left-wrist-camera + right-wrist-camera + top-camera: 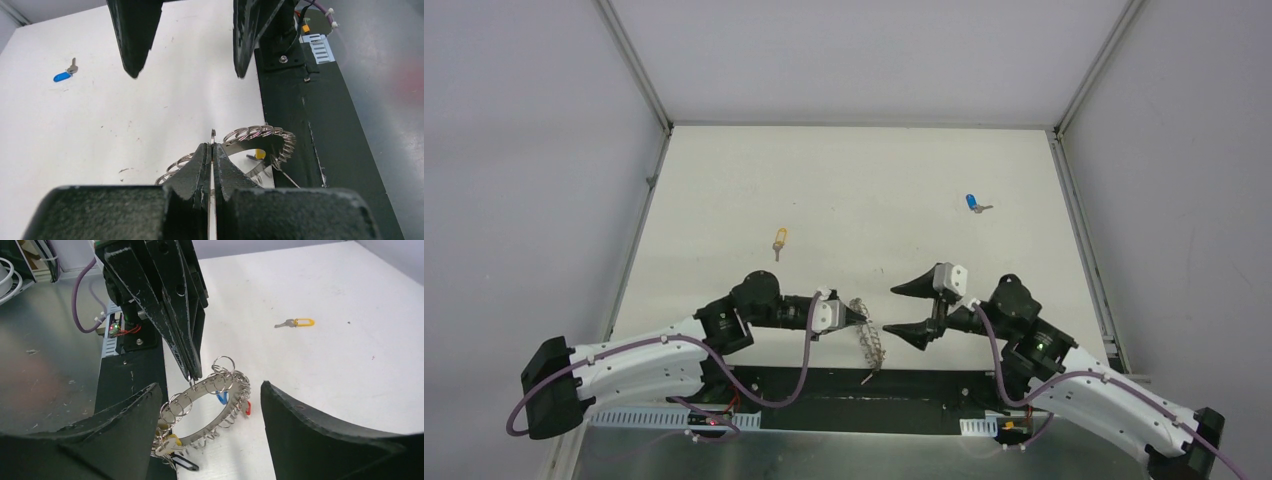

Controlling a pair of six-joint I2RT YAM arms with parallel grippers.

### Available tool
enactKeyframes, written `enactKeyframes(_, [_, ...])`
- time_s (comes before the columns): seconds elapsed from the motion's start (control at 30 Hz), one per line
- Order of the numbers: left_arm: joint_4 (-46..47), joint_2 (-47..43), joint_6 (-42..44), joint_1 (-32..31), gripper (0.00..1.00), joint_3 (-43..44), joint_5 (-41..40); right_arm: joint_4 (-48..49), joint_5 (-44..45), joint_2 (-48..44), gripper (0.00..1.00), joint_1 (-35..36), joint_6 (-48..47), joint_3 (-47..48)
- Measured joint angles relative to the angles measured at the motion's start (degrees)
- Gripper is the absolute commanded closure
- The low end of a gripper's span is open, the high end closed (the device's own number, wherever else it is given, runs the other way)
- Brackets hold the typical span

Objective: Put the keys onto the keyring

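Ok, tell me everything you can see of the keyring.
The keyring is a large grey metal hoop: a flat band fringed with small wiry rings, hollow in the middle. From it hang keys with blue, red and yellow heads. It sits tilted at the table near edge, partly over the black base strip. The left gripper is shut on its upper rim; the open right gripper stands clear.

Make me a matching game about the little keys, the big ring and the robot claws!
Things:
1. small blue-headed silver key
2. small yellow-headed silver key
3. large grey wiry metal keyring
4. right gripper

Where or how:
A. jaws wide open, holding nothing
B. loose on the right half of the white table
C. pinched by the shut left gripper
D. loose on the table's left half

Pairs: 1-B, 2-D, 3-C, 4-A
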Motion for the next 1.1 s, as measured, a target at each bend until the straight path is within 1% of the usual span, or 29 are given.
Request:
enactKeyframes(0.1, [2.82,-1.77,-0.63,0.00,1.00,-2.23,-0.24,-1.05,0.72,-3.26,0.26,0.00,-0.66,0.00])
enactKeyframes(0.27, [6.86,-2.54,-1.44,0.00,1.00,-4.44,-0.44,-2.58,0.31,-4.02,0.32,0.00,-1.36,0.00])
enactKeyframes(0.43, [12.72,-2.56,-1.95,0.00,1.00,-6.36,-0.44,-3.32,-1.22,-3.10,0.40,0.00,-1.66,0.00])
enactKeyframes(0.5, [15.21,-2.54,-2.40,0.00,1.00,-7.23,-0.63,-3.45,-2.01,-2.29,0.46,0.00,-1.75,0.00])
enactKeyframes(0.63, [19.37,-2.54,-3.10,0.00,1.00,-8.13,-1.22,-3.43,-3.41,-1.20,0.53,0.00,-1.99,0.00])
enactKeyframes(0.73, [22.77,-2.54,-3.61,0.00,1.00,-8.94,-1.31,-3.23,-4.44,-0.52,0.57,0.00,-1.99,0.02])
enactKeyframes(0.9, [29.35,-2.51,-4.66,0.00,1.00,-11.52,-1.53,-2.45,-5.99,0.96,0.59,0.00,-1.92,0.61])
enactKeyframes(1.1, [35.43,-1.99,-5.99,0.00,1.00,-13.22,-1.44,-0.66,-7.19,1.92,0.69,0.00,-1.75,1.11])
